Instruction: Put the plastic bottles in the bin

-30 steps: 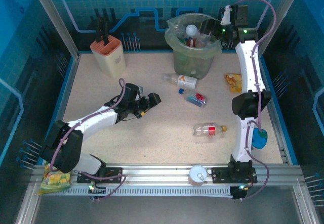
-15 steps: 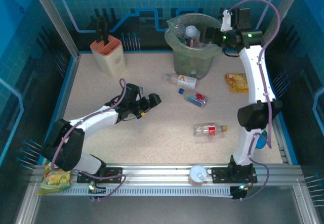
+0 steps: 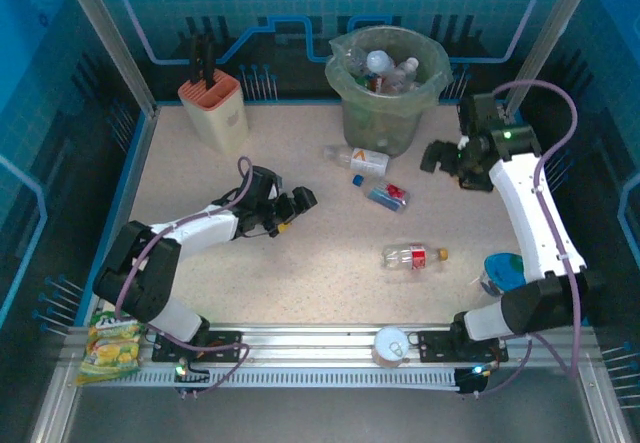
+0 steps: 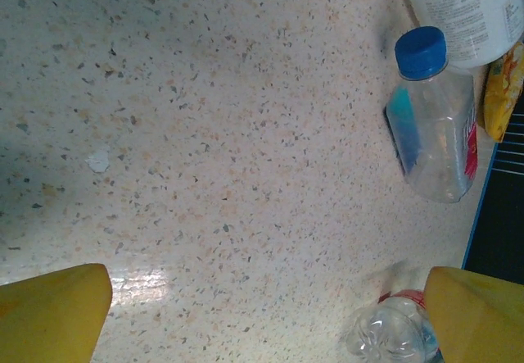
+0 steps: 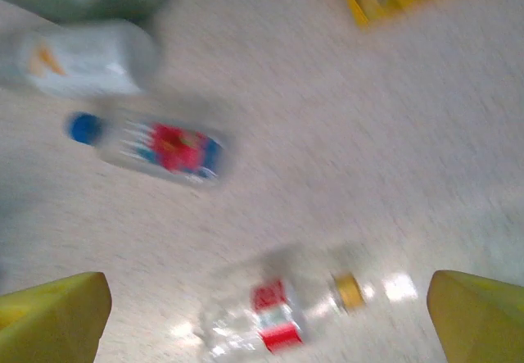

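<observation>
Three plastic bottles (image 3: 414, 257) lie loose around the middle of the desk (image 3: 250, 283), on the near side of the bin (image 3: 385, 123) at its far edge, while the right gripper (image 3: 447, 163) hangs wide open toward the right edge and the left gripper (image 3: 298, 208) gapes left of centre.

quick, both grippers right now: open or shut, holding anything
Left gripper: open, holding nothing.
Right gripper: open, holding nothing.
</observation>
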Motion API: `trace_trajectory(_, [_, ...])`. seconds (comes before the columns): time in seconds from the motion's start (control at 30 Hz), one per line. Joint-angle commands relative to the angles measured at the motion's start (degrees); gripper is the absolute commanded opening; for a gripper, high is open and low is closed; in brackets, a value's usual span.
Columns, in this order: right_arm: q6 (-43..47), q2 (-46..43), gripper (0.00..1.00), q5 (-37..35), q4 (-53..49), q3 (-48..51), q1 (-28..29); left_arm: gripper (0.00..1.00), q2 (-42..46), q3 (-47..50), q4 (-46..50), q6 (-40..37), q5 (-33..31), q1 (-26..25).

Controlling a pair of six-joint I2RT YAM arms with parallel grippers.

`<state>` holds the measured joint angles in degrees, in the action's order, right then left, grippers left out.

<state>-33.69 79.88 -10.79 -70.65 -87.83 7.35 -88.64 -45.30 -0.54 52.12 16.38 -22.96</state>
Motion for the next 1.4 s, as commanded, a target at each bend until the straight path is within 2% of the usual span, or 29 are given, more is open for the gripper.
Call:
trace_trajectory(0.0, [-9.86,-5.37,1.0,-4.75,-4.66,6.6,0.28,0.99,-1.08,-2.55,-0.89,-1.79,2.88,0.8])
trace_trajectory(0.1, [-16.97,-9.79,1.0,-1.49,-1.38,15.8,0.26,0.99,-0.85,-3.04,-0.35,-2.16,3.13,0.94])
trace_trajectory(0.27, [-30.2,-16.27,1.0,6.55,10.55,31.33,0.48,0.99,-0.41,-2.6,-0.35,-1.92,2.87,1.16])
trace_trajectory(0.37, [-36.06,-16.39,1.0,9.92,17.12,37.09,1.54,0.99,-0.24,-2.32,-0.16,-1.94,2.87,1.31])
trace_trajectory(0.53, [-41.64,-13.63,1.0,11.64,27.42,45.42,3.61,0.99,0.66,-1.26,0.17,-1.84,1.95,1.63])
trace_trajectory(0.83, [-45.14,-6.68,0.97,13.42,38.76,49.1,5.91,0.99,1.77,-0.21,0.82,-1.6,1.13,1.95])
trace_trajectory(1.13, [-44.2,-5.87,0.75,12.68,40.24,49.43,6.04,0.99,1.88,-0.13,1.19,-1.72,1.11,1.96])
trace_trajectory(1.23, [-43.54,-6.35,0.71,12.98,39.81,48.85,5.84,0.99,1.74,-0.43,1.11,-1.67,1.31,2.04])
trace_trajectory(1.37, [-42.28,-7.84,0.7,12.72,38.8,47.83,5.76,0.99,0.79,-1.71,1.58,-2.11,1.79,2.04])
